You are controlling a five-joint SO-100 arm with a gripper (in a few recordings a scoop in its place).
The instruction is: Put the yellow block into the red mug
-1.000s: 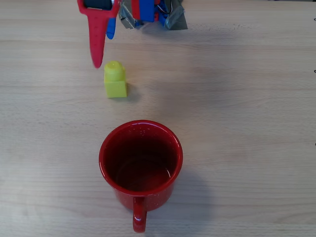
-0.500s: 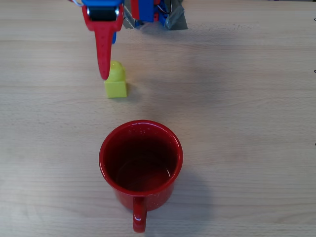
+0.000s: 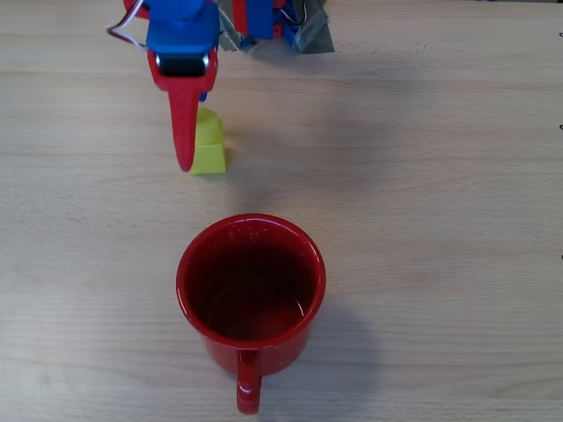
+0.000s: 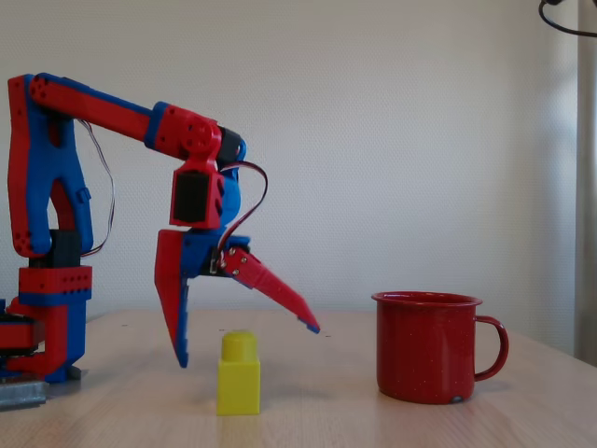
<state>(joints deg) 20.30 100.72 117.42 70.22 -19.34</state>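
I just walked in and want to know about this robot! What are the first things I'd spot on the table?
The big glossy red enamel mug stands out first, near the middle of the wooden table, its handle pointing to the bottom edge in the overhead view. Behind it sits the small bright yellow plastic brick with one round stud. The red and blue robot arm's claw hangs wide open just above that brick.

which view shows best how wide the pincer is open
The fixed view: side-on, the pincer shows both fingers spread wide above the yellow block. In the overhead view the pincer shows one red finger, foreshortened, beside the block.
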